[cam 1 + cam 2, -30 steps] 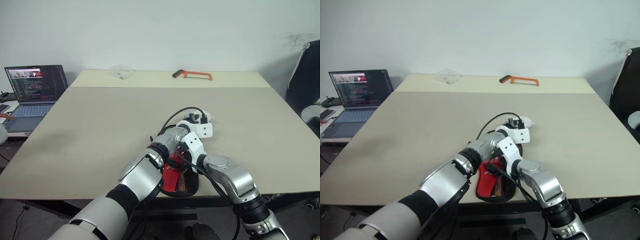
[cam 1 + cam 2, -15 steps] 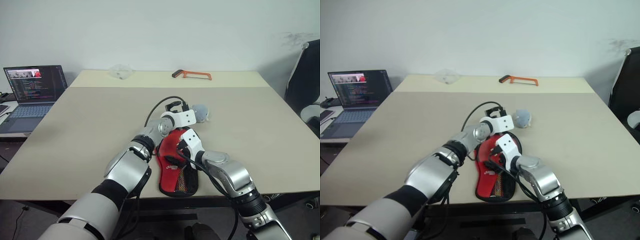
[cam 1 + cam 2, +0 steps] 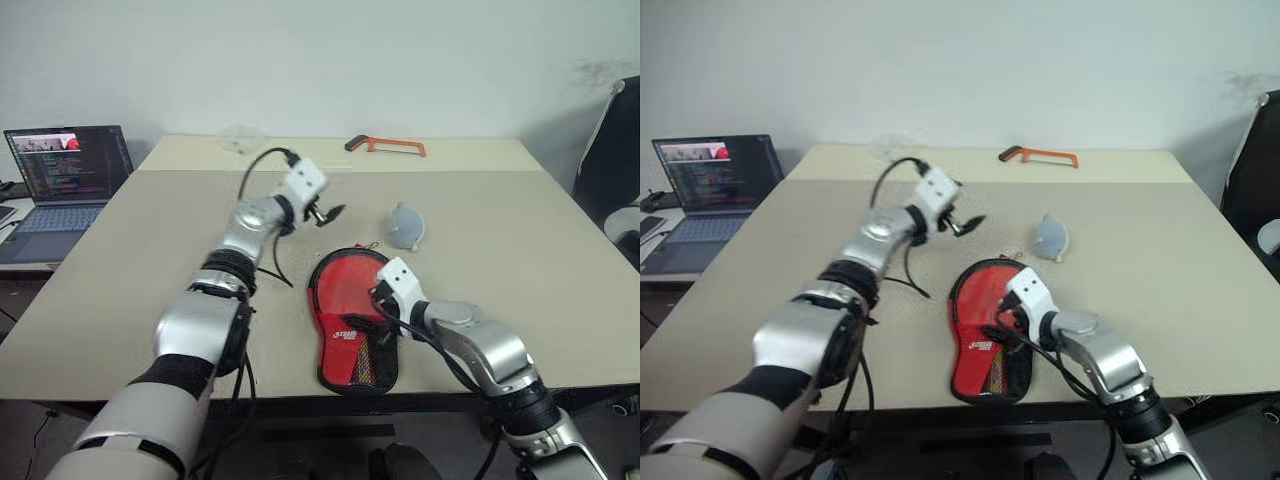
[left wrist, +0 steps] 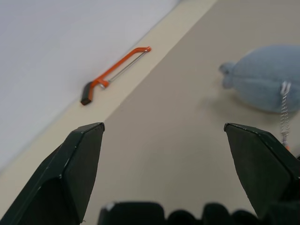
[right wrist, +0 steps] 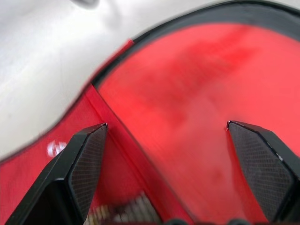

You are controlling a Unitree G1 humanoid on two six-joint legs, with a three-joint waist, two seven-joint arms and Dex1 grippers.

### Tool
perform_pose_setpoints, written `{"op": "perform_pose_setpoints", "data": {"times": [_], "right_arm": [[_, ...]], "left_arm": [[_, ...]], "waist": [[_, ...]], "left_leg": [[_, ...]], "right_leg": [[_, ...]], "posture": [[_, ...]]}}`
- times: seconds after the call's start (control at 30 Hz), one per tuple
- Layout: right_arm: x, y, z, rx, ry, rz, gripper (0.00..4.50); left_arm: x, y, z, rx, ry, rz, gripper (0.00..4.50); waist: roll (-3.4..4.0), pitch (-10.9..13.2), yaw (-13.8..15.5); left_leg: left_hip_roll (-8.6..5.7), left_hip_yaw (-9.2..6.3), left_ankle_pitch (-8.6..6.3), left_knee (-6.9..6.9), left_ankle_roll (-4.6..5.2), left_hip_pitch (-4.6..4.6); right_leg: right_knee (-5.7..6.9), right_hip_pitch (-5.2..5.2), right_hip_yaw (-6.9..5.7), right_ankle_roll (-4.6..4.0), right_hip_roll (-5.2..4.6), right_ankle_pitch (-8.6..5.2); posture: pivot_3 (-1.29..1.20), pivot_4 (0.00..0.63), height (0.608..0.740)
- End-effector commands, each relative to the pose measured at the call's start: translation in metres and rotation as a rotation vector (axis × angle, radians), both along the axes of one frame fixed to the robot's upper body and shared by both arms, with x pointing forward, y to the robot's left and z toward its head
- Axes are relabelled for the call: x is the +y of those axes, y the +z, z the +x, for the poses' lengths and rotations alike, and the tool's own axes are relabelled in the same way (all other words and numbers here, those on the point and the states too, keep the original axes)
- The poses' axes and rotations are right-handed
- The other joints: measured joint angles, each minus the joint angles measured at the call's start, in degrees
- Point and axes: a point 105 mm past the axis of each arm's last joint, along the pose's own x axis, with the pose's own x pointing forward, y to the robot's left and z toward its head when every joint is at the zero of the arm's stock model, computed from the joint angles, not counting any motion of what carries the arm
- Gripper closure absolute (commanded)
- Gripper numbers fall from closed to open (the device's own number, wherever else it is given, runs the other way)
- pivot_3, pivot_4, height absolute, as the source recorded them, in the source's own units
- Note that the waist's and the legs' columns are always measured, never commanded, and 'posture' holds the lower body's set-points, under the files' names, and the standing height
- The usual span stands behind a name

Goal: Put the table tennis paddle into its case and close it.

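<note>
The right gripper (image 5: pixel 171 154) has its fingers spread wide, empty, just above the red case (image 3: pixel 350 320), which lies flat near the table's (image 3: pixel 150 260) front edge with its round end away from the robot. The left gripper (image 3: pixel 328 213) hangs raised over the table, fingers apart and empty, well clear of the case. Beyond it lie a grey plush toy and a hacksaw (image 3: pixel 385 147).
</note>
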Motion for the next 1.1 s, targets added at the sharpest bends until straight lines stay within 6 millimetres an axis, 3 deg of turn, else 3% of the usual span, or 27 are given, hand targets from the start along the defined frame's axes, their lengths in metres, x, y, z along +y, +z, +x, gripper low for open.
{"op": "perform_pose_setpoints", "data": {"times": [0.03, 0.13, 0.33, 0.47, 0.53, 0.63, 0.8, 0.9, 1.1], "right_arm": [[0.008, 0.035, -0.010, -0.072, 0.073, 0.061, 0.00], [0.005, 0.057, -0.013, -0.121, 0.101, 0.085, 0.00], [-0.028, 0.126, -0.005, -0.271, 0.064, 0.164, 0.00], [-0.058, 0.166, 0.024, -0.373, -0.096, 0.211, 0.00], [-0.077, 0.175, 0.051, -0.404, -0.252, 0.221, 0.00], [-0.101, 0.167, 0.090, -0.402, -0.446, 0.174, 0.00], [-0.112, 0.134, 0.141, -0.364, -0.655, 0.174, 0.00], [-0.103, 0.108, 0.155, -0.289, -0.674, 0.167, 0.00], [-0.091, 0.079, 0.163, -0.172, -0.697, 0.217, 0.00]], "left_arm": [[0.001, 0.017, -0.015, 0.060, -0.155, -0.114, 0.04], [0.004, 0.012, -0.028, 0.161, -0.253, -0.178, 0.04], [-0.022, -0.038, -0.054, 0.263, -0.323, -0.155, 0.04], [-0.051, -0.066, -0.074, 0.312, -0.356, -0.170, 0.04], [-0.062, -0.078, -0.078, 0.306, -0.339, -0.157, 0.04], [-0.076, -0.088, -0.079, 0.317, -0.309, -0.169, 0.04], [-0.085, -0.107, -0.079, 0.347, -0.236, -0.159, 0.04], [-0.084, -0.123, -0.083, 0.384, -0.197, -0.148, 0.04], [-0.081, -0.137, -0.088, 0.440, -0.152, -0.149, 0.04]], "waist": [[0.02, 0.02, 0.00], [0.08, 0.11, -0.01], [0.13, 0.13, 0.33], [0.13, 0.15, 0.67], [0.13, 0.15, 0.81], [0.13, 0.14, 0.88], [0.15, 0.14, 0.05], [0.16, 0.14, -0.13], [0.23, 0.10, -0.04]], "left_leg": [[0.00, -0.03, 0.00, 0.00, 0.00, -0.07], [-0.02, -0.01, -0.01, 0.00, 0.02, -0.14], [-0.03, 0.04, -0.04, 0.00, 0.08, -0.13], [-0.02, 0.01, -0.05, 0.00, 0.09, -0.14], [-0.01, 0.06, -0.05, 0.01, 0.10, -0.10], [0.00, 0.17, -0.04, 0.01, 0.10, -0.03], [0.05, 0.35, -0.01, -0.02, 0.12, 0.05], [0.07, 0.39, 0.00, -0.04, 0.12, 0.04], [0.06, 0.38, -0.01, -0.09, 0.12, 0.02]], "right_leg": [[0.00, -0.06, -0.01, -0.02, 0.00, 0.01], [-0.05, -0.09, 0.03, -0.04, 0.01, 0.01], [-0.09, -0.08, 0.15, -0.03, -0.02, 0.01], [-0.06, -0.08, 0.16, -0.05, -0.02, 0.02], [-0.04, -0.07, 0.20, -0.09, -0.02, 0.05], [-0.02, -0.05, 0.27, -0.16, -0.03, 0.09], [0.04, -0.03, 0.35, -0.24, 0.00, 0.14], [0.06, -0.08, 0.36, -0.27, 0.00, 0.17], [0.00, -0.08, 0.38, -0.27, -0.03, 0.17]], "posture": [[0.00, 0.150, 0.740], [0.00, 0.150, 0.740], [0.00, 0.150, 0.740], [0.00, 0.150, 0.740], [0.00, 0.150, 0.740], [0.00, 0.150, 0.740], [0.00, 0.150, 0.740], [0.00, 0.150, 0.740], [0.00, 0.150, 0.740]]}}
